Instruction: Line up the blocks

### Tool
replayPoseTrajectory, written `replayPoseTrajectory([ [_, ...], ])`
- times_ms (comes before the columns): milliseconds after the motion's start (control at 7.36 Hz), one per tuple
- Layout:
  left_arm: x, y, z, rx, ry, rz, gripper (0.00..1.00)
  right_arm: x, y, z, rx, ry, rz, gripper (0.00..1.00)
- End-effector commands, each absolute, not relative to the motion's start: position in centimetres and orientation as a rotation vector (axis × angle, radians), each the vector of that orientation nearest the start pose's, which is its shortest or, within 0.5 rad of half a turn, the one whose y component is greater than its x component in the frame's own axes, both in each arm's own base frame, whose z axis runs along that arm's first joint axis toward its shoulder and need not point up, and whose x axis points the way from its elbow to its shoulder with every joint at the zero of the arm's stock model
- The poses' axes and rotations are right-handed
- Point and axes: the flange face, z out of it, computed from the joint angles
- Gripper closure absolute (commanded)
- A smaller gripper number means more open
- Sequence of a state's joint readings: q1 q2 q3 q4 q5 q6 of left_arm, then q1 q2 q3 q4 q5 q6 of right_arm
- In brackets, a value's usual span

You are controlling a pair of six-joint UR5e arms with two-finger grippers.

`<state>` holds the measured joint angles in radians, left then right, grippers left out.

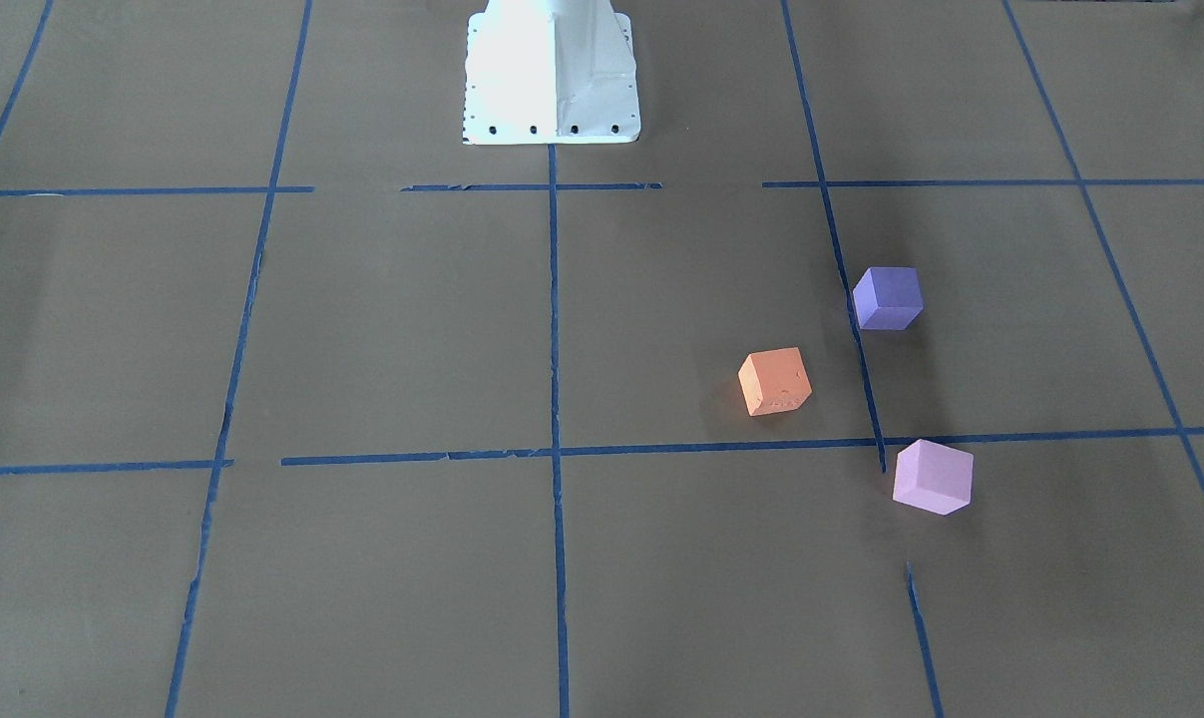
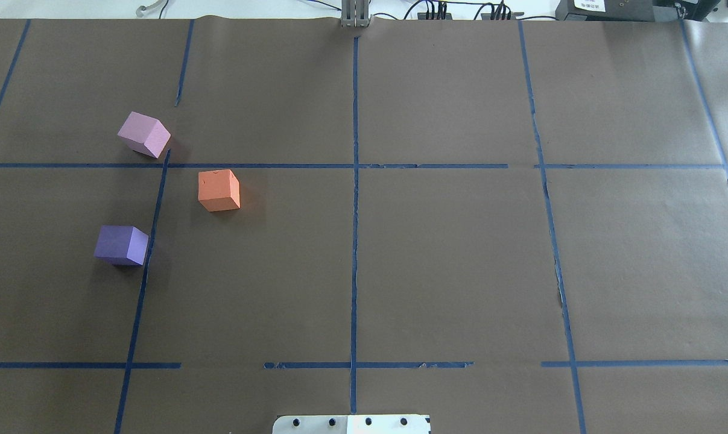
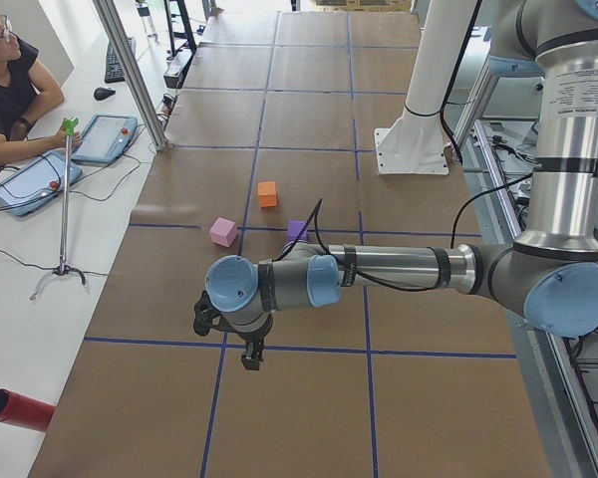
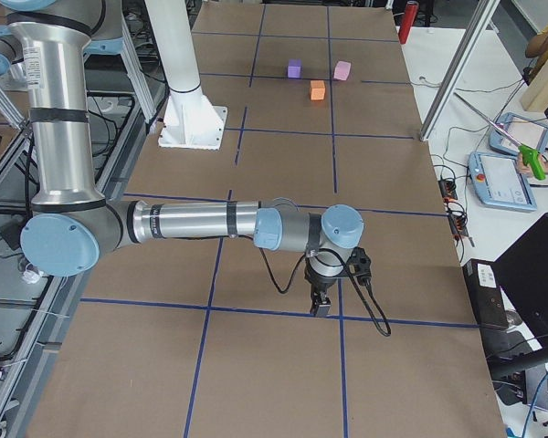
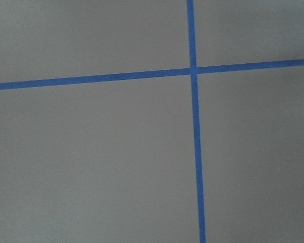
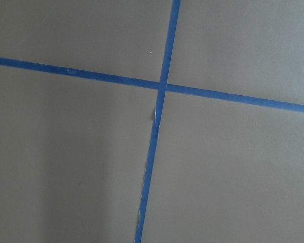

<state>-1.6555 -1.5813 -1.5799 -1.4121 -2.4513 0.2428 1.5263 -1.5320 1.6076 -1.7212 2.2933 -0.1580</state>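
Three cubes lie on the brown paper in the robot's left half. The orange block (image 2: pixel 219 190) (image 1: pixel 774 381) sits between the dark purple block (image 2: pixel 121 245) (image 1: pixel 888 297), nearer the robot, and the pale pink block (image 2: pixel 143 134) (image 1: pixel 932 477), farther out. They form a loose triangle, apart from each other. My left gripper (image 3: pixel 247 358) hangs over the table's left end, well short of the blocks; I cannot tell if it is open. My right gripper (image 4: pixel 320 308) hangs over the far right end; I cannot tell its state either. Both wrist views show only paper and tape.
Blue tape lines (image 2: pixel 354 181) divide the paper into a grid. The white robot base (image 1: pixel 552 80) stands at the middle of the robot's side. An operator (image 3: pixel 10 90) sits with tablets beside the table, and a red cylinder (image 3: pixel 15 410) lies by its left end.
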Motion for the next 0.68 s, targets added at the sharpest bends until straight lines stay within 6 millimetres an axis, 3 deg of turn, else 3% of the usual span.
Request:
replayPoseTrajectory([
  [0, -9.7, -48.4, 64.9, 0.042, 0.888, 0.073, 0.0, 4.5, -50.4, 64.0, -0.031, -0.726, -0.166, 0.0],
  [136, -9.8, -49.8, 63.0, 0.063, 0.884, 0.049, 0.0, 4.5, -50.4, 63.9, -0.029, -0.726, -0.167, 0.0],
  [272, -8.1, -52.5, 58.6, 0.065, 0.881, -0.019, 0.0, 4.5, -50.4, 64.0, -0.031, -0.726, -0.166, 0.0],
  [407, -2.2, -55.8, 53.3, 0.063, 0.886, 0.018, 0.0, 4.4, -50.4, 64.0, -0.031, -0.726, -0.168, 0.0],
  [543, 1.8, -58.5, 47.2, 0.086, 0.902, 0.028, 0.0, 4.5, -50.4, 63.9, -0.029, -0.726, -0.167, 0.0],
])
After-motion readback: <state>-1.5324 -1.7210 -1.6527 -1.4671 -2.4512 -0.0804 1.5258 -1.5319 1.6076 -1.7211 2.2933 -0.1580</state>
